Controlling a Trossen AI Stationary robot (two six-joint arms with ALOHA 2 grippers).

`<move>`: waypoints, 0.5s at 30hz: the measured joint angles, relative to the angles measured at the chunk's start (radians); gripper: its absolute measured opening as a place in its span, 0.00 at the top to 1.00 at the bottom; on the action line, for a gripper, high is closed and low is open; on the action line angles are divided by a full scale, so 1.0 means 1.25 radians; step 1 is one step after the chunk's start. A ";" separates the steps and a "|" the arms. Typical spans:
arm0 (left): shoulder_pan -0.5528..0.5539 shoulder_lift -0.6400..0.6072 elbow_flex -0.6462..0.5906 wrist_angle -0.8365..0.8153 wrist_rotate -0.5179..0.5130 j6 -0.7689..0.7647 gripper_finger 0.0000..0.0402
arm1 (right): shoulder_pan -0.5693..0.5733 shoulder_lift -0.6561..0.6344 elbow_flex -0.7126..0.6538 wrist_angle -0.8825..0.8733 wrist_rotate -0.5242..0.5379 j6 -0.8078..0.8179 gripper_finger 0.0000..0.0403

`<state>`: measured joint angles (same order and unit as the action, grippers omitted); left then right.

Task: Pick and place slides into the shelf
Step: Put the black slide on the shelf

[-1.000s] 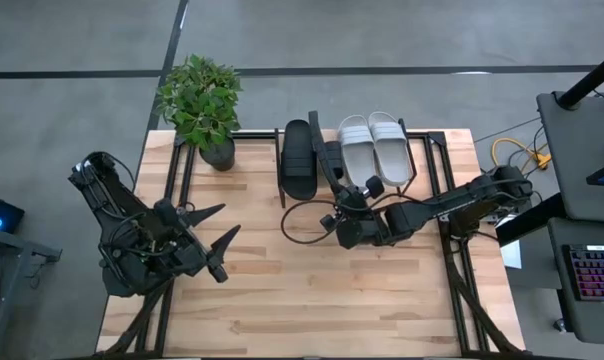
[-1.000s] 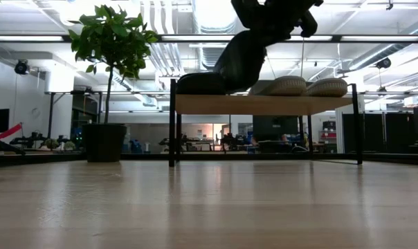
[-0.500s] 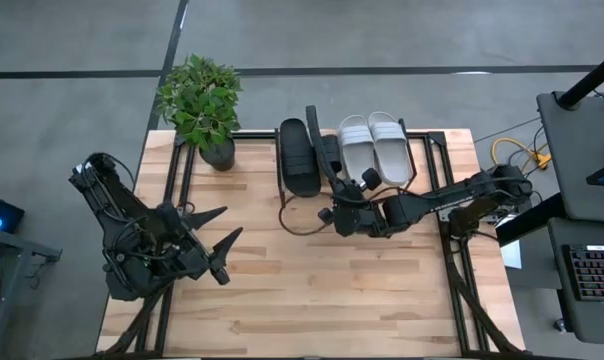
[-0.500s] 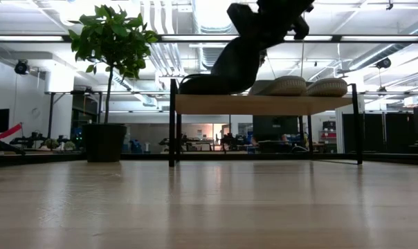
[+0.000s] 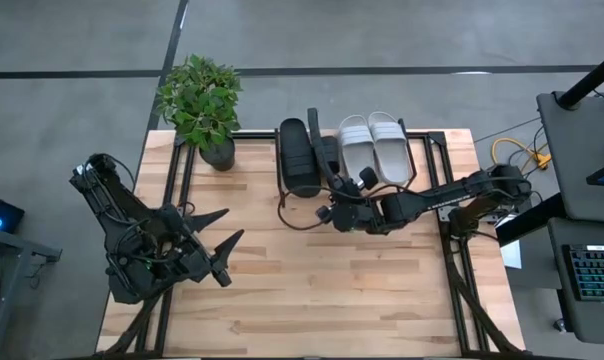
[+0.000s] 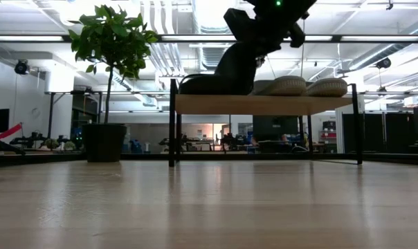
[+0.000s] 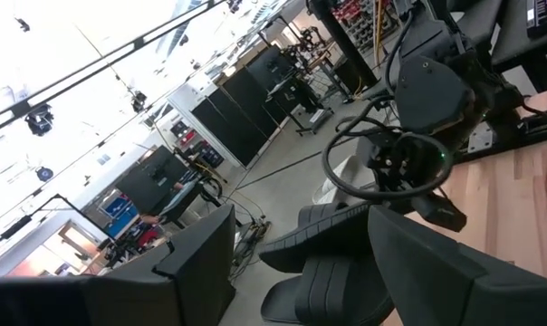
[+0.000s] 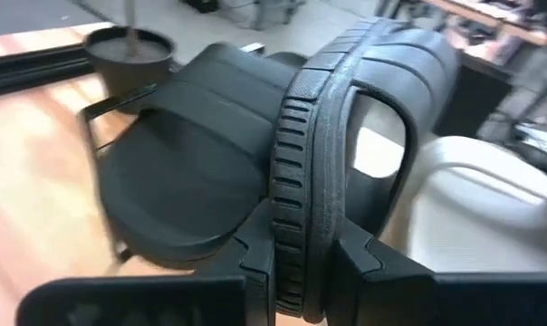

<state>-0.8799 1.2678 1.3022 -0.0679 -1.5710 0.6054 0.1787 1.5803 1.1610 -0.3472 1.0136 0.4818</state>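
The shelf [image 5: 427,140] holds 2 white slides [image 5: 376,146] and 1 black slide [image 5: 297,158]. Right gripper [image 5: 329,176], jaws clamped, holds another black slide [image 8: 346,118] on edge; left gripper [image 5: 218,240], jaws apart.

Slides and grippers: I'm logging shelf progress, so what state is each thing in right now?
First black slide: lying flat on the shelf.
Second black slide: tilted on edge, gripped, not yet laid down.
White slides: both flat on the shelf.
Right gripper: shut on the second black slide.
Left gripper: open, empty, away from the shelf.
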 joint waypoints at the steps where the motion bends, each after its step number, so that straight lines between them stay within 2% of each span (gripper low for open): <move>1: 0.000 0.000 0.000 0.000 0.000 0.000 0.41 | -0.001 0.001 0.000 0.013 -0.016 -0.015 0.90; 6: 0.000 0.000 0.000 0.000 0.000 0.000 0.41 | -0.003 0.005 -0.001 0.093 -0.058 -0.072 0.90; 15: 0.000 0.002 0.000 0.000 0.000 0.000 0.41 | -0.002 0.005 -0.003 0.081 -0.048 -0.078 0.90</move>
<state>-0.8799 1.2697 1.3022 -0.0681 -1.5710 0.6056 0.1761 1.5871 1.1568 -0.2464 0.9542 0.3841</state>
